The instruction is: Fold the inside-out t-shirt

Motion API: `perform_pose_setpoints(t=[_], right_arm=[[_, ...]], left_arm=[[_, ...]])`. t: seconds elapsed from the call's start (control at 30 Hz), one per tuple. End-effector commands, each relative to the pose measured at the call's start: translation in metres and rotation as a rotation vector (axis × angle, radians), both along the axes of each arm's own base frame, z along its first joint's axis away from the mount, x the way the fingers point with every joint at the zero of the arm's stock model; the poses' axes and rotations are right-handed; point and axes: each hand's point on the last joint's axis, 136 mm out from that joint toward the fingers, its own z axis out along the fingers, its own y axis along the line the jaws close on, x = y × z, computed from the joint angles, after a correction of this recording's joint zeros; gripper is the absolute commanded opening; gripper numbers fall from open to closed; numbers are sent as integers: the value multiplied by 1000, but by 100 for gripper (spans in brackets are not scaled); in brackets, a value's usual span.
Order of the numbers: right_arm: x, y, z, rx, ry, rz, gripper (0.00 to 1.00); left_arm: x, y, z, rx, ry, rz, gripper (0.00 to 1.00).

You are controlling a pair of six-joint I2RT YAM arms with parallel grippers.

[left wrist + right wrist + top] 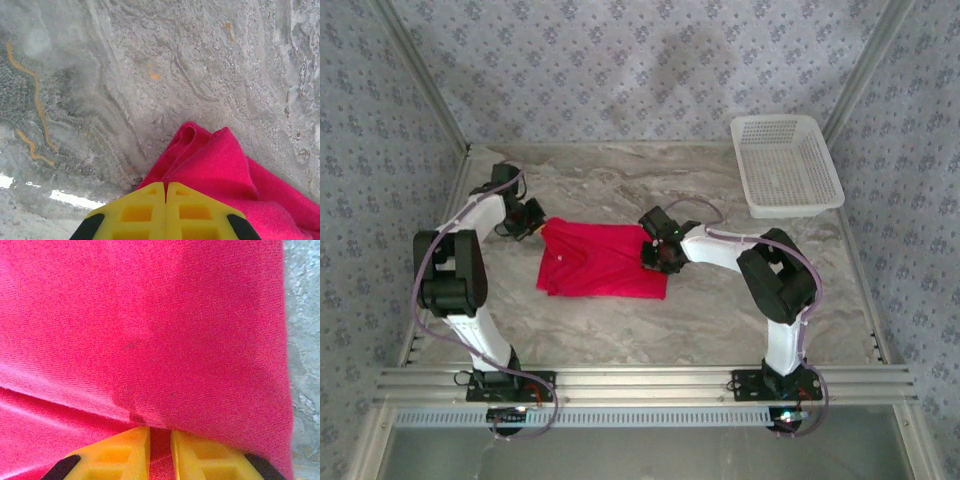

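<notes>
**Two white-and-black arms, yellow at the tips**

Here's the left pincer (165, 186): two bright yellow fingers (135, 212), moulded with square pockets, black corners just behind them. Same yellow blocks on the right pincer (160, 432). Back from each pincer, chunky black joint housings alternate with smooth white shells, and a pale lilac cable (417, 288) loops alongside, right down to a black base plate (510, 385).

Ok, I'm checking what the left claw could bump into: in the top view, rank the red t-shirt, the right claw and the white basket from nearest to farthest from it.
From the left claw:
1. red t-shirt, its far left corner right at the claw's tips.
2. right claw, across at the shirt's right edge.
3. white basket, far back on the right.
</notes>
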Motion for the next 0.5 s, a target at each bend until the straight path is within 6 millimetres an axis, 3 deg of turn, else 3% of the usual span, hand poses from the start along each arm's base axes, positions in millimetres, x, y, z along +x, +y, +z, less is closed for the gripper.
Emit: perform_pose_setpoints(t=[0.0,0.07,0.13,0.2,0.27,0.33,0.47], right_arm=[[-20,-13,-24,-93,87,15,23],[-12,5,0,-29,43,60,24],[-9,20,26,28,6,100,26],[-6,27,51,70,-32,118,28],[-2,26,69,89,-68,112,30],[4,15,77,80,-86,67,29],[17,-7,63,89,-68,-61,22]], left_arm=[[26,-12,17,-36,-78,-59,6],[26,-11,25,5,-85,-70,14],[19,-1,38,120,-88,-70,33],[10,-2,55,214,-109,-90,38],[-1,-17,69,246,-140,-134,39],[-16,-47,73,194,-160,-170,38],[-29,-140,72,-82,-221,-256,35]])
